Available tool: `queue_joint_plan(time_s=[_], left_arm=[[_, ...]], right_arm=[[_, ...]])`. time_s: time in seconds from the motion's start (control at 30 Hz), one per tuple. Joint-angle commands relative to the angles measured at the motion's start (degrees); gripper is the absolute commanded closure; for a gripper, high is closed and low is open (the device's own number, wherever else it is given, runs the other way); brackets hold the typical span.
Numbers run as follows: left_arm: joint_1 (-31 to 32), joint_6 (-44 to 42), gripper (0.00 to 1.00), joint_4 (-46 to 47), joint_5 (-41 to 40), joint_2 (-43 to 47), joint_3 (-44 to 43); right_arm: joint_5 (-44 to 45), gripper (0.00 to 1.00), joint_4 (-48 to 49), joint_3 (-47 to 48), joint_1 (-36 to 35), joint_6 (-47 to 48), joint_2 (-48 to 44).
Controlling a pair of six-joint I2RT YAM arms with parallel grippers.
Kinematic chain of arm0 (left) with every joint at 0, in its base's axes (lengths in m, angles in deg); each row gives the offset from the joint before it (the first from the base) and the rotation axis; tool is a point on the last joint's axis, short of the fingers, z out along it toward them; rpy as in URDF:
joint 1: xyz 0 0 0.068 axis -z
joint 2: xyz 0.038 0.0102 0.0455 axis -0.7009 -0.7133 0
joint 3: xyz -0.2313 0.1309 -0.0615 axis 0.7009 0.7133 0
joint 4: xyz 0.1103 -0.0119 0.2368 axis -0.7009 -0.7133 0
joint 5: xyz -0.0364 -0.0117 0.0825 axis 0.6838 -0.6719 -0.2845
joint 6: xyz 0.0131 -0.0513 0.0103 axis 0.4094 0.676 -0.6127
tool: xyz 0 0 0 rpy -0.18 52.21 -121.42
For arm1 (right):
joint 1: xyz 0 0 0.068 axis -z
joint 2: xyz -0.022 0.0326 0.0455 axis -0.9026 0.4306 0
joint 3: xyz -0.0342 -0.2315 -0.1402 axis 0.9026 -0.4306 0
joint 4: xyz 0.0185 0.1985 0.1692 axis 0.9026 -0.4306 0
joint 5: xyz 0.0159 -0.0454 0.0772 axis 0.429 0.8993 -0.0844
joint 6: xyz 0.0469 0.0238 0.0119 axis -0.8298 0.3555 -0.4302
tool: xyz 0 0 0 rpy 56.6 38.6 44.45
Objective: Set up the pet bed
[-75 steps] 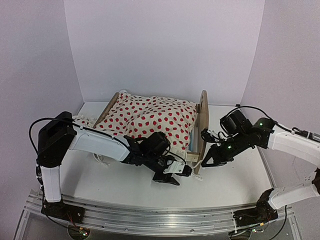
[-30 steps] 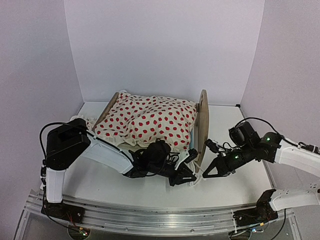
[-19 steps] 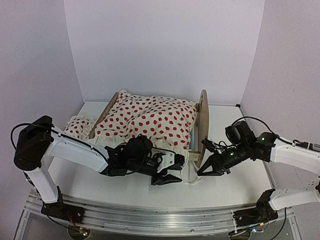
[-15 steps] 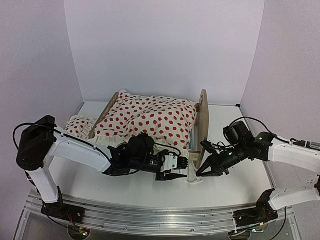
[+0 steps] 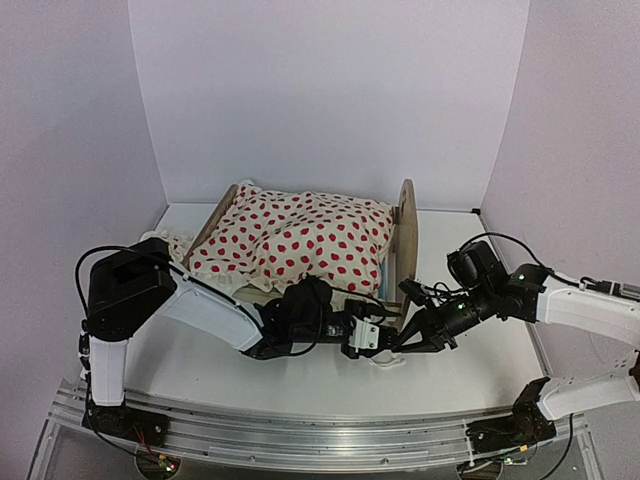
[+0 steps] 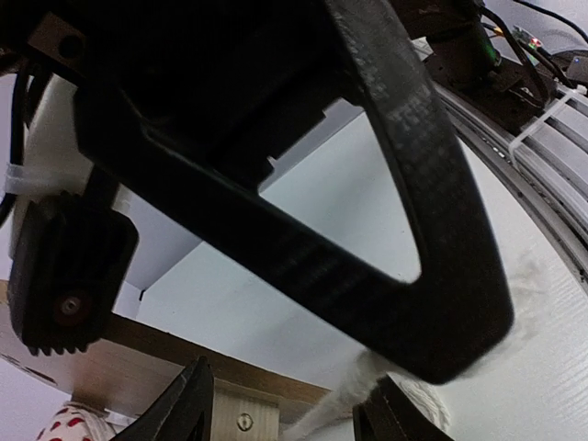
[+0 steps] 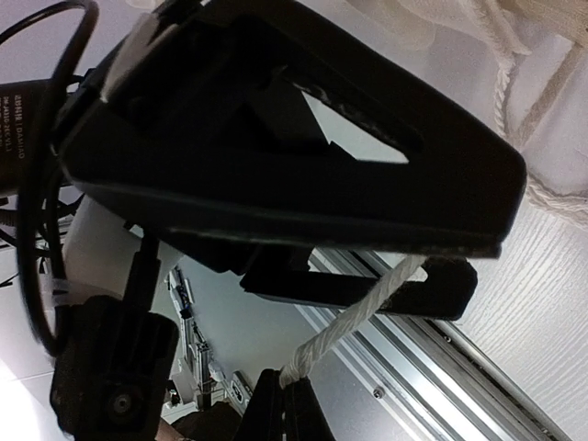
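From above we see the pet bed (image 5: 404, 240) mid-frame on the counter (image 5: 460, 385), left end effector (image 5: 372, 335) released below it, only our right wrist view reveals right end effector (image 7: 283, 404) grasping a white cord (image 7: 354, 322).

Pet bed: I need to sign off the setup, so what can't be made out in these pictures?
- Mattress: top view, nearly all under the dotted blanket.
- Bed's near corner: top view, behind the left gripper and right gripper.
- Bed frame: left wrist view, partly blocked by the right gripper.
- Cord: right wrist view, both ends run out of sight.
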Motion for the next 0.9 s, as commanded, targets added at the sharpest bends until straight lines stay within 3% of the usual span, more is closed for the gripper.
queue_joint_plan(time_s=[0.0, 0.1, 0.27, 0.37, 0.47, 0.63, 0.73, 0.87], left_arm=[[0.51, -0.12, 0.49, 6.17, -2.53, 1.82, -1.12], [0.5, -0.88, 0.51, 5.82, 0.13, 2.87, 0.44], [0.81, -0.6, 0.78, 6.14, 5.26, 1.73, -0.33], [0.94, -0.38, 0.98, 7.12, 5.72, 2.31, 0.69], [0.94, -0.32, 1.0, 7.16, 5.92, 4.24, 2.77], [-0.1, 2.44, 1.0, 3.63, 4.01, 6.41, 3.96], [-1.43, 4.37, 1.0, 2.06, 3.86, 7.84, 4.41], [-3.02, 4.9, 1.0, 1.36, 5.08, 9.11, 5.66]], right_arm=[[-1.77, 1.0, 1.27, 1.91, -0.23, 0.78, -0.73], [-1.25, 1.0, 1.43, 1.73, -0.25, 1.07, -0.72], [-1.47, 1.0, 1.44, 3.05, -0.23, 1.7, 0.3], [0.14, 1.0, 1.36, 2.48, -0.22, 1.29, 0.25], [5.13, 0.99, 1.25, 1.67, -0.25, 0.07, -0.33], [18.07, 0.67, -1.4, 0.52, -0.23, 0.79, -2.07], [27.25, 0.43, -2.32, -2.28, -0.22, 11.04, -6.53], [28.9, 0.42, 9.55, -13.1, -1.58, 27.06, -12.68]])
